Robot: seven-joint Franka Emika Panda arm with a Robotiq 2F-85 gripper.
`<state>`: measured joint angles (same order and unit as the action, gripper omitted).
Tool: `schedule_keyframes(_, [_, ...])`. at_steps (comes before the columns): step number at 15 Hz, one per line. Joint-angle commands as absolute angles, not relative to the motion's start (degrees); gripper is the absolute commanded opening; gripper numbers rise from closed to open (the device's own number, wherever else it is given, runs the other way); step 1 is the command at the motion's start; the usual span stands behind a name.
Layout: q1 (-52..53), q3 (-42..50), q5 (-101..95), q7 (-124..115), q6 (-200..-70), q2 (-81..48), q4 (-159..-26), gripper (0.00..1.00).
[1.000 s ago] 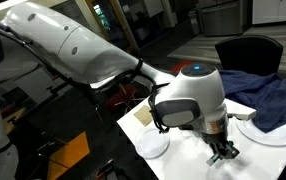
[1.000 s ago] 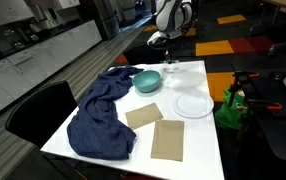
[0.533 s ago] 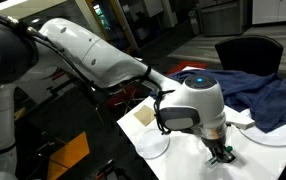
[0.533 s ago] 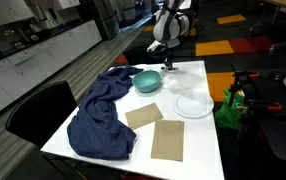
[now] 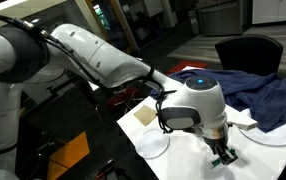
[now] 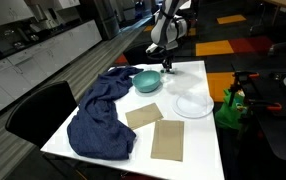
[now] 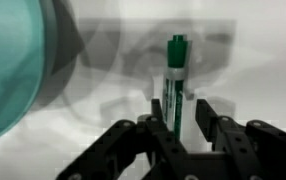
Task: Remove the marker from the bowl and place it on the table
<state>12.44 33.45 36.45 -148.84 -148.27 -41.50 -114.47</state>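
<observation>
Releasing the marker (image 7: 175,85) between the two fingers of the claw (image 7: 179,120), no longer squeezing it from both sides. Letting go of it with the dark green cap pointing out ahead of the fingertips. Hanging low over the white table (image 7: 248,70), with the teal bowl (image 7: 8,70) just beside the claw, on its left in the wrist view. Releasing the marker outside the bowl; touching the tabletop or not, impossible to tell.

Smooth plastic marker (image 7: 176,85) with a glossy green cap, glossy teal bowl (image 6: 146,81), smooth white table (image 6: 201,130) top, soft rumpled dark blue cloth (image 6: 98,120), matt tan mats (image 6: 168,140), matt black gripper (image 7: 181,112), glossy white arm shell (image 5: 93,55)
</observation>
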Motion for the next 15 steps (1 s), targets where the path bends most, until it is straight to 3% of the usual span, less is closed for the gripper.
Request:
schedule_keyframes(1, [14.8,35.9,39.0,-148.8,-147.2,-42.7,-113.3,0.73])
schedule_keyframes(5, [18.3,38.6,38.9,-148.8,-148.1,-41.4,-115.1,1.00])
schedule_keyframes(15, [35.2,53.4,34.2,-148.8,-154.5,-31.7,-125.8,1.00])
